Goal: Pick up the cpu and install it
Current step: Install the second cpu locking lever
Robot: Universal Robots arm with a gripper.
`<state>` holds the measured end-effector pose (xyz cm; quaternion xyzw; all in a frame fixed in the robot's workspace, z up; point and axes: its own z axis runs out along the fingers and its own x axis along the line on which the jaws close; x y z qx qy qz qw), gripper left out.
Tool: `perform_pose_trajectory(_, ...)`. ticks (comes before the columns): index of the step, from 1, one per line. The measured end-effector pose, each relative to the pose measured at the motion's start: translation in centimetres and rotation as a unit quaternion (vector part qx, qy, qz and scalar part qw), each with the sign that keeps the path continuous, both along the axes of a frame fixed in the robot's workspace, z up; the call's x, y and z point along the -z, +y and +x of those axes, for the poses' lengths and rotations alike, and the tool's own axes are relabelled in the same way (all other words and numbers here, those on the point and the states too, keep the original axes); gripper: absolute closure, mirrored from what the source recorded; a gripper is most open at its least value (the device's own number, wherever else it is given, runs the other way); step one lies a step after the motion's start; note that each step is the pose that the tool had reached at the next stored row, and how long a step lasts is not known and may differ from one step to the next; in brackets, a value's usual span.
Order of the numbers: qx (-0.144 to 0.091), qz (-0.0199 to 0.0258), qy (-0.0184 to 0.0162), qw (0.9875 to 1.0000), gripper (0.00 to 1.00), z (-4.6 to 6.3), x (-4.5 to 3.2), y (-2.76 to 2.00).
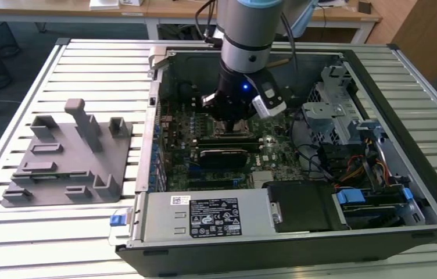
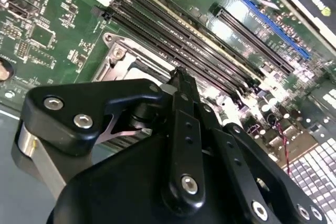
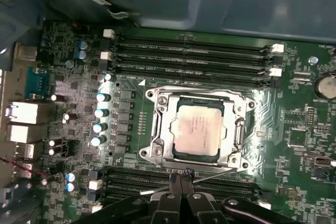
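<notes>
CPU (image 3: pixel 198 130) sits in socket (image 3: pixel 157 145); closed claw (image 3: pixel 181 178) empty.

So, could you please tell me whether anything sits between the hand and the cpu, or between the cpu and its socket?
Nothing visible does. In the first wrist view the cpu lies flat inside the socket frame on the motherboard, its silver top uncovered. The hand sits beside the socket's edge, over the memory slots, with no cable or part between them.
</notes>
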<state>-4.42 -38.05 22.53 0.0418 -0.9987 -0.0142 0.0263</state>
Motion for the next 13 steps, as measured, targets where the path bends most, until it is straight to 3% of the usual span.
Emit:
perform_pose_trajectory(4,0.0,0.002,0.0,1.0,0.89,-0.1,0.66,-0.07)
perform_pose_trajectory(8,0.0,0.0107,0.0,0.9999,0.89,-0.4,0.83,-0.52)
perform_pose_trajectory(13,0.0,0.0134,0.0,0.9999,0.89,-1.3,0.94,-0.81)
